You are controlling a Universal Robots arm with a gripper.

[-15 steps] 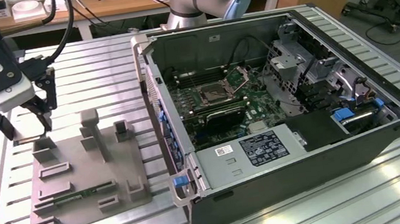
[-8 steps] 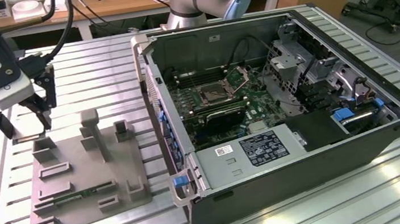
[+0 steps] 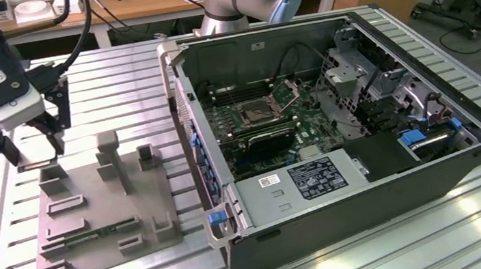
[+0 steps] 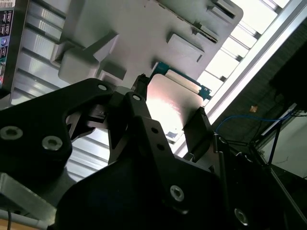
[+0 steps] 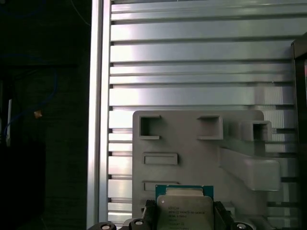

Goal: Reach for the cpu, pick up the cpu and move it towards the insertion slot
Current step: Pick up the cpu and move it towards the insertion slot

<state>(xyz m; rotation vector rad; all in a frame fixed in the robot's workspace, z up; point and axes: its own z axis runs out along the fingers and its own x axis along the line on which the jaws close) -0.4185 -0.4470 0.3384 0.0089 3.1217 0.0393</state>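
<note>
The gripper [image 3: 33,151] is seen at the exterior view's left, over the far end of the grey fixture tray [image 3: 103,206]. The tray lies on the slatted aluminium table [image 3: 114,74].

The cpu [image 4: 175,115] is clamped between the two black fingers [image 4: 196,129], one on each of two opposite edges. Its pale metallic top is turned toward both wrist cameras. In the first wrist view the cpu [image 5: 184,213] is seen with a green-edged border, flanked by the finger tips, with the gripper [image 5: 184,219] closed on it. The tray's recesses and raised blocks [image 5: 201,143] are seen beyond it.

The chip appears to be held well above the tray surface. Contact with the tray can be ruled out from these views.

The insertion slot [image 3: 251,112] is located on the green motherboard [image 3: 260,139] inside the open computer case [image 3: 365,174]. Its dark square centre is exposed and its hinged metal plate is raised. The case stands at the exterior view's right of the tray, and the slot is well apart from the held cpu.
</note>
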